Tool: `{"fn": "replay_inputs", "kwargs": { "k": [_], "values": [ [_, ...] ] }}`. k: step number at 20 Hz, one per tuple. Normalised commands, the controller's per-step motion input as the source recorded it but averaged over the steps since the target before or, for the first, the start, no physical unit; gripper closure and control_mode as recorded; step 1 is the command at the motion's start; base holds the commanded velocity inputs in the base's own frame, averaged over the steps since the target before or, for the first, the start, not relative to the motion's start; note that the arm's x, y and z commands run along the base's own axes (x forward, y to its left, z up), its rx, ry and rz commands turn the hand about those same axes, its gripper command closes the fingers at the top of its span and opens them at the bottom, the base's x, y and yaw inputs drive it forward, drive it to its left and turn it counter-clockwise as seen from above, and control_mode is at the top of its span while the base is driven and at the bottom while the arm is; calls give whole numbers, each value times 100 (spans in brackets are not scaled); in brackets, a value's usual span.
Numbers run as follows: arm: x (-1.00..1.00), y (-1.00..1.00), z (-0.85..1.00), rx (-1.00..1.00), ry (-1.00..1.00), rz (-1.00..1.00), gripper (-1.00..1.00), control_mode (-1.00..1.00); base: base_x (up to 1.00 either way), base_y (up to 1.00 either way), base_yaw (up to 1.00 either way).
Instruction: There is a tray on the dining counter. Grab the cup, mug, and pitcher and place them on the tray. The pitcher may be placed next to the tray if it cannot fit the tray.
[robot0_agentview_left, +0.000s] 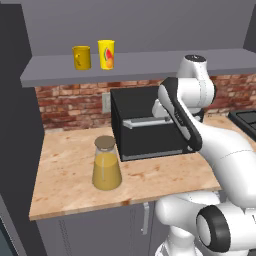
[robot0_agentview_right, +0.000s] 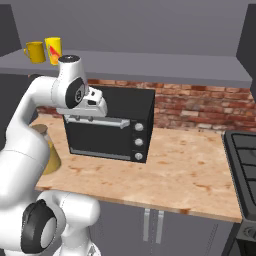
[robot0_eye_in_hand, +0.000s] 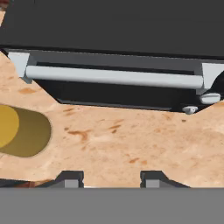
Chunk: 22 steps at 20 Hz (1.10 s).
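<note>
My jaws (robot0_eye_in_hand: 111, 179) hang parted and empty over the tan worktop (robot0_eye_in_hand: 131, 144), before the black toaster oven (robot0_eye_in_hand: 118, 26); the glass juice pitcher (robot0_agentview_left: 106, 164) stands near the worktop's left edge.

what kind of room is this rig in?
Almost certainly a kitchen, rendered in simulation. A black toaster oven sits on a wood-grain counter backed by red brick, a stove stands at the right, and a mug and cup stand on a grey shelf.
</note>
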Motion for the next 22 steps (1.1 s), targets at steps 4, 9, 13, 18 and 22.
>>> {"fn": "replay_inputs", "kwargs": {
  "k": [4,9,13,18,22],
  "values": [
    [0,0,0,4,0,0,-100,-100,0,0,0],
    [0,0,4,13,0,0,-100,-100,0,0,0],
    [0,0,15,19,0,0,-100,-100,0,0,0],
    [0,0,17,21,0,0,-100,-100,0,0,0],
    [0,0,15,22,0,0,-100,-100,0,0,0]
  ]
}}
